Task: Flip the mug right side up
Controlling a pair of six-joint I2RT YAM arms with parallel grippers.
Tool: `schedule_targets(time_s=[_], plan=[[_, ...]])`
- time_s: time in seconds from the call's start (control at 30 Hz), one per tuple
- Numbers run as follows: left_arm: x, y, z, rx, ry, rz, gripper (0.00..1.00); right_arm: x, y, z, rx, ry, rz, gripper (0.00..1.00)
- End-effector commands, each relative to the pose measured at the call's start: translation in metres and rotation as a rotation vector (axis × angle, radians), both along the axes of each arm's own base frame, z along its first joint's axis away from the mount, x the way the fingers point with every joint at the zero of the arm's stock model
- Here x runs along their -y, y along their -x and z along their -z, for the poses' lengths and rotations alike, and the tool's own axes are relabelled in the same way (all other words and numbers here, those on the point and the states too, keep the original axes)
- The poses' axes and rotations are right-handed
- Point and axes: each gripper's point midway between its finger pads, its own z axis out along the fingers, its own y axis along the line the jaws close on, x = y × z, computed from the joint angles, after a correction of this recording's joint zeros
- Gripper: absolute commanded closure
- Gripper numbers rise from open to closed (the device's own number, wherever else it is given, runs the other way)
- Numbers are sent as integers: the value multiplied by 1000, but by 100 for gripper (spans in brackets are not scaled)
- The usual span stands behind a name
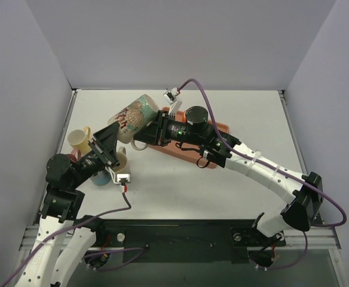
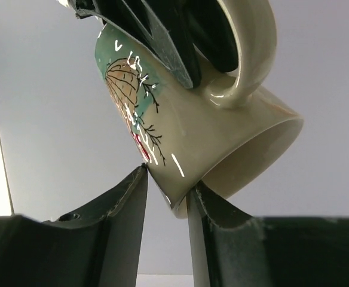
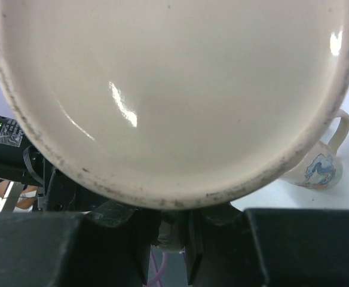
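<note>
The mug (image 1: 135,117) is cream with a teal and red seashell and coral pattern. It hangs in the air on its side, above the left back of the table, mouth toward the left arm. My left gripper (image 1: 116,137) is closing on its rim. In the left wrist view one finger (image 2: 132,197) is on the outer wall of the mug (image 2: 180,125) and the other sits inside the mouth. My right gripper (image 1: 153,131) is shut on the mug's handle (image 2: 252,54). In the right wrist view the mug's base (image 3: 174,89) fills the frame above my gripper (image 3: 171,233).
A yellow mug (image 1: 79,139) and a cream mug (image 1: 121,160) stand at the left beside the left arm. A white mug with a blue picture (image 3: 318,167) stands on the table. An orange tray (image 1: 189,152) lies under the right arm's wrist.
</note>
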Motion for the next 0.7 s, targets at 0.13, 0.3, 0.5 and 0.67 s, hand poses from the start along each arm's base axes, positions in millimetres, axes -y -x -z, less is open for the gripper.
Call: schedule_targets(time_s=[0.13,0.3,0.5,0.67], plan=[[5,9,-11,69,-11,37,100,2,2,-77,171,-181,-4,100],[-15,-5,6,-185,-10,-87,100,37,-43,-31,170,26,191,65],[-66,-53,14,-462,120,-443,100,94,-80,5,171,152,413,22],[-111,-87,51,-787,265,-832,100,130,-88,25,203,272,522,20]])
